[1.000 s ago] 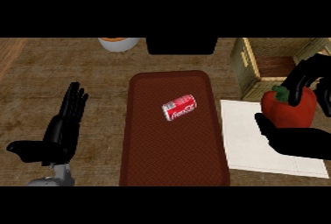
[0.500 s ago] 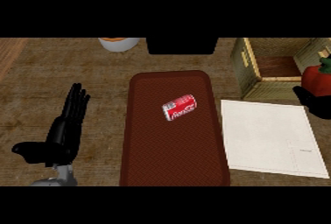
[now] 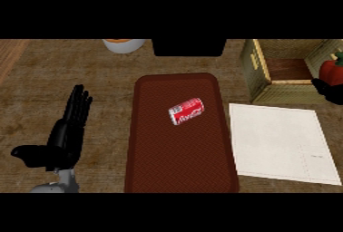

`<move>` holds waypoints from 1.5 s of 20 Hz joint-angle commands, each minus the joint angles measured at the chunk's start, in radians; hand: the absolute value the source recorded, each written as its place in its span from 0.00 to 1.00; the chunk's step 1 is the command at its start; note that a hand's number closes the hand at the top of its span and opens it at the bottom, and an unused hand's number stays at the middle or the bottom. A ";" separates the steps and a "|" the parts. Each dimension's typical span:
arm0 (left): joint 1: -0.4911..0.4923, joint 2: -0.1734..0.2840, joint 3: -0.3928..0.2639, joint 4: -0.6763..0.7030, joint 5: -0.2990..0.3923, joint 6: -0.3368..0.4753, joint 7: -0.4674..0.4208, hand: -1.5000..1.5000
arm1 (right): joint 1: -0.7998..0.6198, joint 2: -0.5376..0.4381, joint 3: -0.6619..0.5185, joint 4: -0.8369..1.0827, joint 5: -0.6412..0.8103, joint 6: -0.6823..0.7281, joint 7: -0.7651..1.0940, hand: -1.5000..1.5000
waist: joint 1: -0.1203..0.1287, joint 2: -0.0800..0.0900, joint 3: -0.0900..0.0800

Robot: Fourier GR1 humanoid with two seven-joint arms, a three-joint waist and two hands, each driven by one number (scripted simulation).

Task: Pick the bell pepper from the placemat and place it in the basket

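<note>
As the right hand [image 3: 328, 93] curls round the bell pepper [image 3: 332, 70] beside the basket [image 3: 262, 68], we judge it light, smooth, slippery; left hand [image 3: 64, 131] apart.

We see a red bell pepper [image 3: 332, 71], olive woven basket [image 3: 258, 68], dark red textured tray [image 3: 181, 149], red-and-white soda can [image 3: 186, 111], white sheet [image 3: 281, 142], black left hand [image 3: 67, 131].

We looked down on a brown wood-grain counter [image 3: 100, 72], a black block [image 3: 188, 47] at its far edge, dim light.
</note>
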State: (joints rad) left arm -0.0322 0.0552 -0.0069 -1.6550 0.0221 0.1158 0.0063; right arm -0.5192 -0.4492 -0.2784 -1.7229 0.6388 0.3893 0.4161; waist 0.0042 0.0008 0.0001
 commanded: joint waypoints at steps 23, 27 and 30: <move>-0.073 -0.008 0.026 0.041 -0.016 0.003 0.021 0.50 | -0.047 -0.075 -0.058 0.585 0.023 -0.213 -0.319 0.00 | -0.002 0.001 0.000; -0.001 -0.013 0.006 0.007 -0.018 -0.015 0.003 0.50 | -0.068 -0.108 -0.057 0.653 0.017 -0.235 -0.399 0.00 | 0.000 0.000 0.000; 0.032 -0.020 -0.016 -0.070 -0.021 -0.009 0.053 0.50 | -0.079 -0.080 -0.064 0.700 -0.001 -0.284 -0.444 0.00 | 0.002 -0.001 0.000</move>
State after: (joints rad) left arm -0.0236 0.0462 -0.0004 -1.6829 0.0174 0.0964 0.0335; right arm -0.5897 -0.5364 -0.3359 -1.0443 0.6629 0.1243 0.0032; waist 0.0068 0.0013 0.0002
